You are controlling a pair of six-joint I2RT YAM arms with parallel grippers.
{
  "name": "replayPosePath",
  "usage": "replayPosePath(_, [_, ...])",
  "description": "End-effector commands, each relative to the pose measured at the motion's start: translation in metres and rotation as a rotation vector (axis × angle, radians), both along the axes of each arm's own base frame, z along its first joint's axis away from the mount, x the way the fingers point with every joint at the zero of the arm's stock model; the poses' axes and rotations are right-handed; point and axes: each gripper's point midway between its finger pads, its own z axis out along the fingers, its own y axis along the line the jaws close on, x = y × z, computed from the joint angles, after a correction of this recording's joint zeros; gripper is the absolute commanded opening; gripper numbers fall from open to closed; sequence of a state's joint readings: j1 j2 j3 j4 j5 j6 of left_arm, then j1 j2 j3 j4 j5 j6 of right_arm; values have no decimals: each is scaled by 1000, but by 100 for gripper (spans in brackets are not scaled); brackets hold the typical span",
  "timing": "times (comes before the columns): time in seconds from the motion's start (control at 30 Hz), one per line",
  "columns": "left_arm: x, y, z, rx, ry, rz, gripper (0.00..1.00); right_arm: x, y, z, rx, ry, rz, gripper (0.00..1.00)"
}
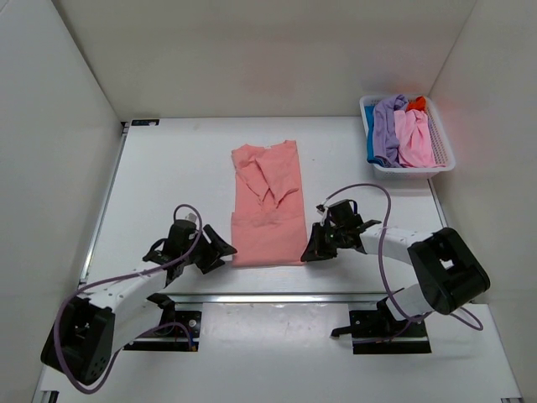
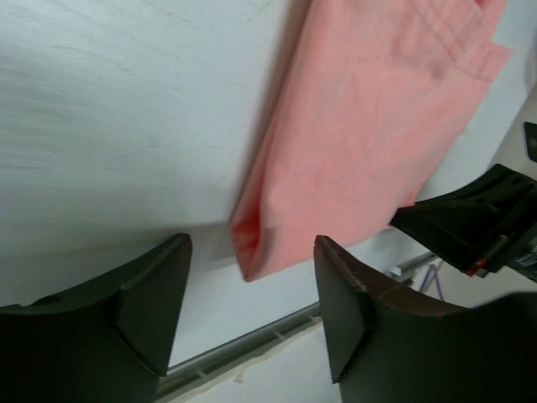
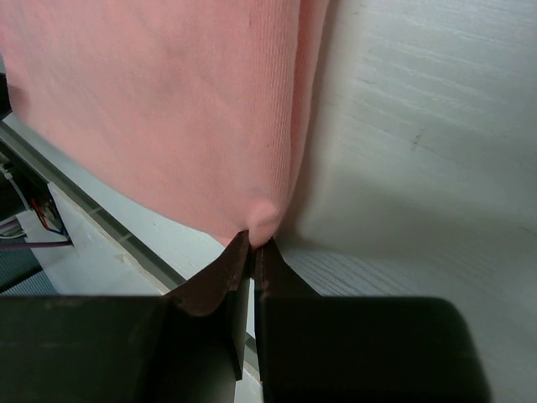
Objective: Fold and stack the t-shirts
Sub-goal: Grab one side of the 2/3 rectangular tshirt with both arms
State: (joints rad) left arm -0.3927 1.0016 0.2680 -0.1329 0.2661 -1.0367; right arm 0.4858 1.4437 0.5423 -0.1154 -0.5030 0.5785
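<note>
A salmon-pink t-shirt (image 1: pixel 267 210) lies folded lengthwise at the middle of the table, a folded edge toward the arms. My left gripper (image 1: pixel 220 248) stands open at the shirt's near left corner. In the left wrist view that corner (image 2: pixel 247 243) sits just ahead of the open left gripper (image 2: pixel 252 294), between the fingers' line and untouched. My right gripper (image 1: pixel 310 248) is at the near right corner. The right wrist view shows the right gripper (image 3: pixel 253 245) shut, pinching the edge of the shirt (image 3: pixel 168 109).
A white slotted basket (image 1: pixel 445 155) stands at the back right, holding lavender (image 1: pixel 388 122), light pink (image 1: pixel 414 138), blue (image 1: pixel 370 138) and orange-red (image 1: pixel 417 103) t-shirts. The table's near edge rail (image 2: pixel 252 340) runs just this side of both grippers. White walls enclose the table.
</note>
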Motion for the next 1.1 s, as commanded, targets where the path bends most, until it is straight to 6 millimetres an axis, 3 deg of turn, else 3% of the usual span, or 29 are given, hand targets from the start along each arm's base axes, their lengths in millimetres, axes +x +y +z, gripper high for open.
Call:
replayPosePath(0.0, [-15,10,-17,29,53,40,70,-16,-13,-16,-70,29,-5,0])
replayPosePath(0.27, [-19,-1,-23,20,105,21,64,-13,-10,-15,-67,23,-14,0])
replayPosePath(0.47, [-21,-23,-23,1,137,-47,62,-11,-9,-16,-70,36,-22,0])
replayPosePath(0.53, [-26,-27,-24,-14,154,-50,41,-10,-8,-15,-73,29,-20,0])
replayPosePath(0.6, [-29,-25,-26,-17,171,-41,3,-16,-12,-19,-88,51,-13,0])
replayPosePath(0.63, [-30,-23,-26,-14,168,-35,0,-19,-10,-19,-92,47,0,0])
replayPosePath(0.93, [-72,-12,-30,23,232,-108,0,-72,-25,-20,-121,123,43,0])
replayPosePath(1.07, [-73,-9,-21,5,209,-111,0,-88,-34,-13,-131,150,34,0])
